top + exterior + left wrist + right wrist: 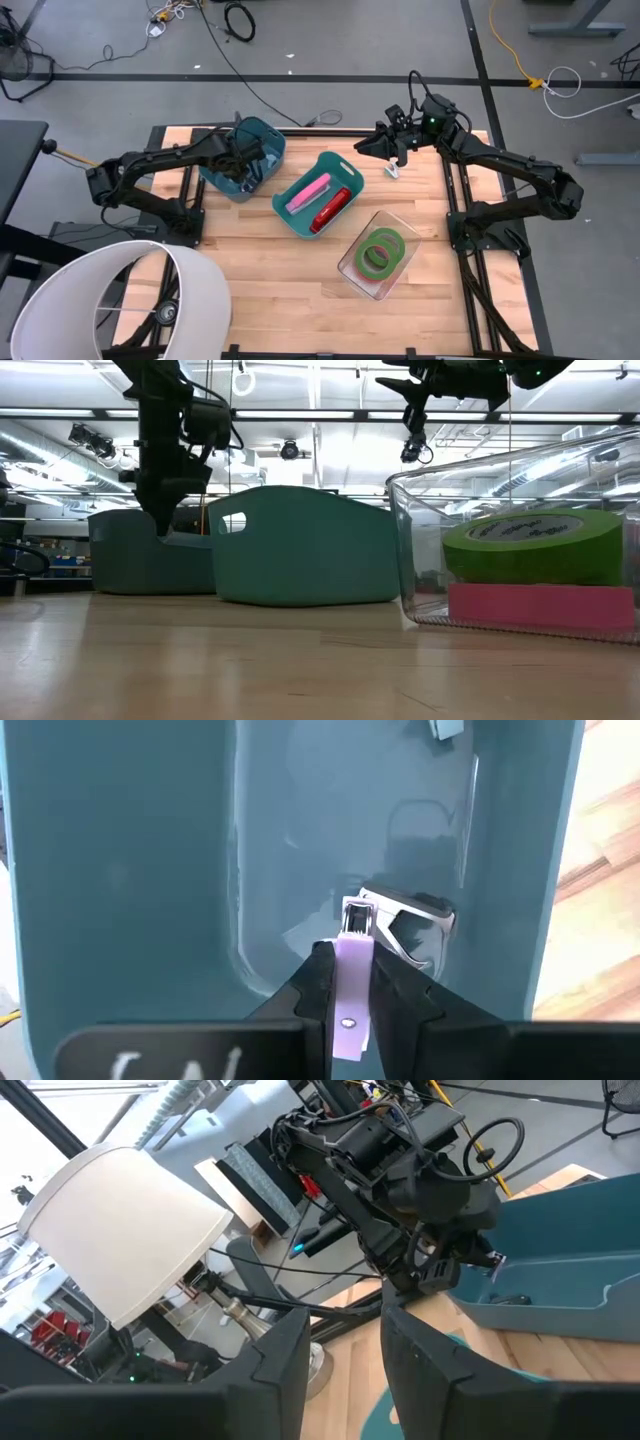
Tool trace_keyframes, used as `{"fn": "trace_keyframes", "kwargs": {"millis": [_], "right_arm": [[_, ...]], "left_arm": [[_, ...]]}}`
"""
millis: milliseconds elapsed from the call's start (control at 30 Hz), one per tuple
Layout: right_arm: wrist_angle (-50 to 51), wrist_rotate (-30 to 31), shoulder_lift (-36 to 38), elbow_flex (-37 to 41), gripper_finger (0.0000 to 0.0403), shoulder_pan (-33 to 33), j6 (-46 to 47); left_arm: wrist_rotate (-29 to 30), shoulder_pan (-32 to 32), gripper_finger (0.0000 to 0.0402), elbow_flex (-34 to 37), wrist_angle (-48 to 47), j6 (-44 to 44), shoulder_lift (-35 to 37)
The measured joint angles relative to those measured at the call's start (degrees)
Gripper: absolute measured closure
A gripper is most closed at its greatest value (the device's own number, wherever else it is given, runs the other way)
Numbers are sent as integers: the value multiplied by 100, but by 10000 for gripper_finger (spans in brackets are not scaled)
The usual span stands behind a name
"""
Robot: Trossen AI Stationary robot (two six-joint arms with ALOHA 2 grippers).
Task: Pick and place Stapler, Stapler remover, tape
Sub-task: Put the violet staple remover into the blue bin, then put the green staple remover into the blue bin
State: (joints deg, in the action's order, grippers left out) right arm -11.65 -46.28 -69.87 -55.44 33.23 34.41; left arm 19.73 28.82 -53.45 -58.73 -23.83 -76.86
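My left gripper [350, 955] reaches down into the dark teal bin [262, 140] at the table's far left and is shut on a lilac staple remover [352, 982] with chrome jaws. The low view shows the left gripper [160, 520] dipping behind that bin's rim. My right gripper [345, 1320] is mostly shut and hovers above the far right of the table, also in the high view [362, 148], touching nothing. A green tape roll [382, 250] lies on a pink one [540, 605] in the clear container [355, 272]. A pink stapler [308, 192] and a red stapler [332, 208] lie in the lighter teal bin [345, 165]. My left gripper pinches the staple remover's lilac handle [354, 952] between its two fingers, coming from above and pointing down into the bin. The chrome jaws [405, 920] stick out beyond the fingertips toward the bin's floor. Whether they touch the floor I cannot tell.
A small pale blue thing [445, 728] lies farther along the dark bin's floor. A small white object [392, 172] shows under the right arm. A large white lampshade [120, 300] stands off the table's near left corner. Bare wood lies along the near edge.
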Motion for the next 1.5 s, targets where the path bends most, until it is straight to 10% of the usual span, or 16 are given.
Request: {"fn": "trace_keyframes", "kwargs": {"millis": [700, 1500], "right_arm": [[68, -1, 0, 0, 280, 0, -18], [1619, 1885, 63, -7, 280, 0, -1088]], "left_arm": [[73, -6, 177, -150, -11, -301, 0], [-12, -313, 168, -1563, 507, 264, 0]]}}
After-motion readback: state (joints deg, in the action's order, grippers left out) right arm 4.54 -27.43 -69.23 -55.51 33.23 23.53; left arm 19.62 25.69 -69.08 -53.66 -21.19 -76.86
